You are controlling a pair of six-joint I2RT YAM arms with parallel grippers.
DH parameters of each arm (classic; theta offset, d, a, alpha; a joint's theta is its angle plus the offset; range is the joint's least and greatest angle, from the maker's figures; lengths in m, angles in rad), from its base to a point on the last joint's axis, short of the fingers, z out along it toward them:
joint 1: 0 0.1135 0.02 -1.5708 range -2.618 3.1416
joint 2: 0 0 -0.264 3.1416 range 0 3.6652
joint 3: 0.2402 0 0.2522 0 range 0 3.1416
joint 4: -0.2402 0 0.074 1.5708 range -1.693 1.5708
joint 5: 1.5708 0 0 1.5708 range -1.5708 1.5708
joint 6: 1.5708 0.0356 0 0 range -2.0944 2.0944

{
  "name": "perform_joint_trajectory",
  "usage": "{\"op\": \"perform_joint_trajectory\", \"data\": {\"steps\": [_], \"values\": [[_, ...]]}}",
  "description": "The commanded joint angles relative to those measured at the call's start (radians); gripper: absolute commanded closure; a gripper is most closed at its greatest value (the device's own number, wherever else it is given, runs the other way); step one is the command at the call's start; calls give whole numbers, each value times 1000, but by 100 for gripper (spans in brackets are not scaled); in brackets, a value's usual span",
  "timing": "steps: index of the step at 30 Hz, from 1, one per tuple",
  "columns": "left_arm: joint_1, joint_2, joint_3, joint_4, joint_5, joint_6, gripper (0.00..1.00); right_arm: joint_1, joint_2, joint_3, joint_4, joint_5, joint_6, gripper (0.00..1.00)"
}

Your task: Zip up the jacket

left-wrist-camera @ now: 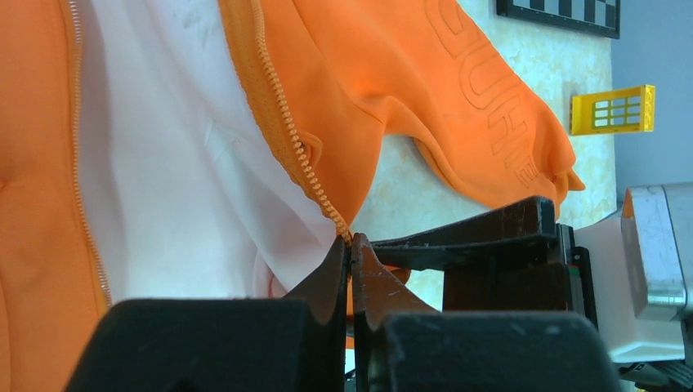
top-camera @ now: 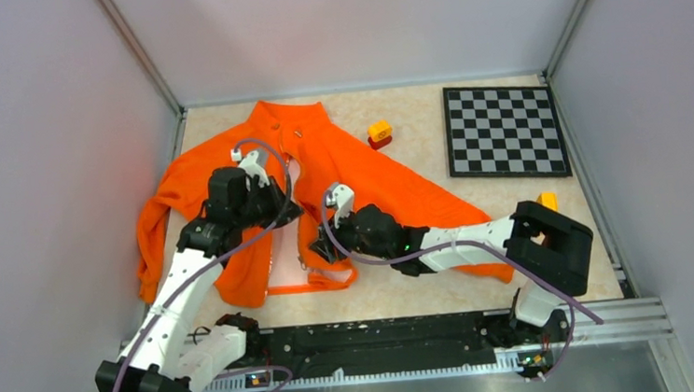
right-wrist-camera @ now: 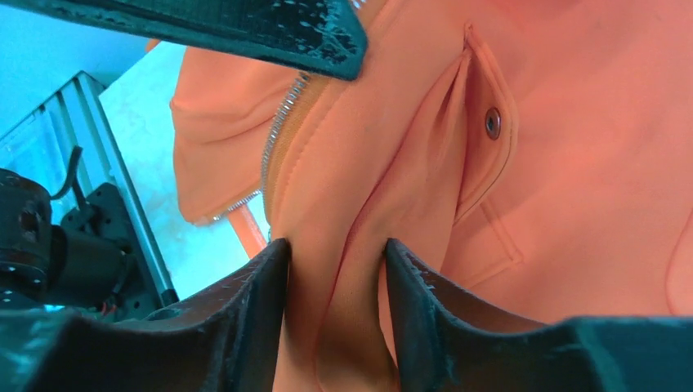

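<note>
The orange jacket (top-camera: pixel 351 172) lies open on the table with its pale lining (left-wrist-camera: pixel 188 188) showing. My left gripper (top-camera: pixel 281 209) is over the jacket's middle. In the left wrist view it (left-wrist-camera: pixel 353 242) is shut on the end of the zipper teeth (left-wrist-camera: pixel 306 167). My right gripper (top-camera: pixel 321 247) is at the jacket's lower front. In the right wrist view it (right-wrist-camera: pixel 335 253) is open around a bunched fold of orange fabric (right-wrist-camera: pixel 343 269) beside the zipper edge (right-wrist-camera: pixel 278 135) and a pocket snap (right-wrist-camera: pixel 492 122).
A checkerboard (top-camera: pixel 505 131) lies at the back right. A small yellow and red block (top-camera: pixel 380 133) sits behind the jacket. A yellow piece (top-camera: pixel 547 202) sits by the right arm. Grey walls enclose the table; a metal rail (top-camera: pixel 383 338) runs along the near edge.
</note>
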Motion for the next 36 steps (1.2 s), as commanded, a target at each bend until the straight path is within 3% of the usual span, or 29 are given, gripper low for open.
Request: {"op": "perform_joint_trajectory", "data": {"steps": [1, 3, 5, 7, 11, 16, 21, 32, 36], "values": [[3, 30, 64, 8, 66, -1, 100, -18, -9, 37, 53, -20, -40, 62], [3, 45, 72, -8, 65, -4, 99, -35, -15, 18, 83, -63, -32, 78], [3, 52, 76, -24, 74, -9, 88, -63, -20, -6, 130, -164, -12, 94], [3, 52, 69, -33, 97, -13, 74, -94, -15, -31, 192, -268, 17, 100], [4, 43, 34, -22, 160, -23, 51, -138, 8, -46, 269, -436, 53, 100], [5, 32, -30, 6, 240, -51, 43, -179, 9, -99, 389, -536, 108, 100], [4, -10, -142, 105, 347, -116, 48, -220, 32, -120, 470, -594, 169, 100], [5, -17, -198, 187, 450, -166, 78, -238, 58, -118, 475, -577, 212, 99], [4, -14, -183, 166, 446, -147, 90, -237, 7, -132, 364, -458, 204, 85]]}}
